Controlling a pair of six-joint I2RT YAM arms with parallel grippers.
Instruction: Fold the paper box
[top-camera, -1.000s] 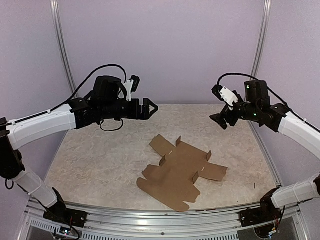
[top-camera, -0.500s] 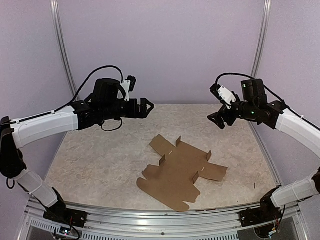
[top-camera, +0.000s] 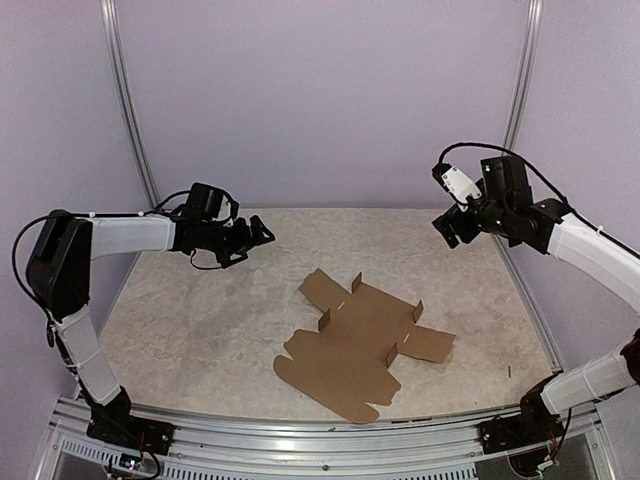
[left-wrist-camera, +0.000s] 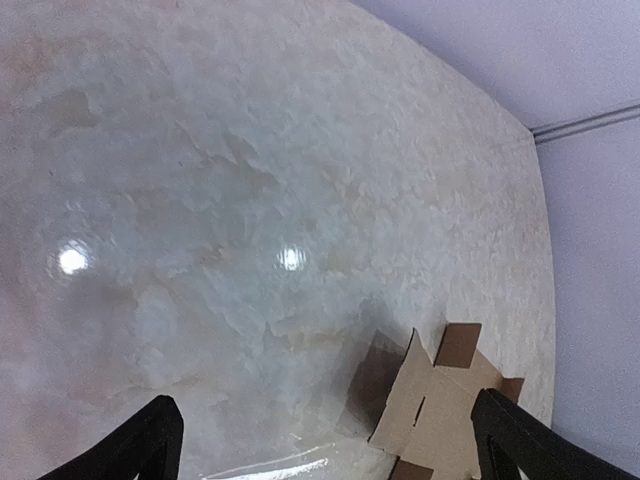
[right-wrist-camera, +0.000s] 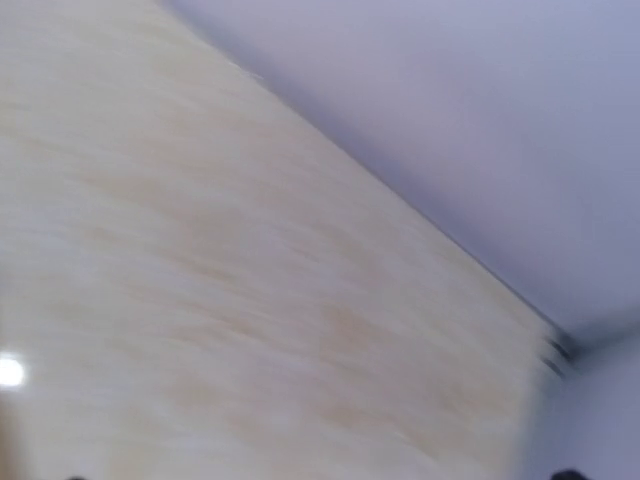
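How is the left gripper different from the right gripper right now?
The left gripper is over the back left of the table; the right gripper is over the back right. The left gripper's camera sees the paper box; the right gripper's camera sees only table and wall. Both are open, empty and away from the box.

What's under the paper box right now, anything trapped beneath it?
The paper box lies mostly flat on the marbled table, small tabs raised. Whatever its sheet covers cannot be seen.
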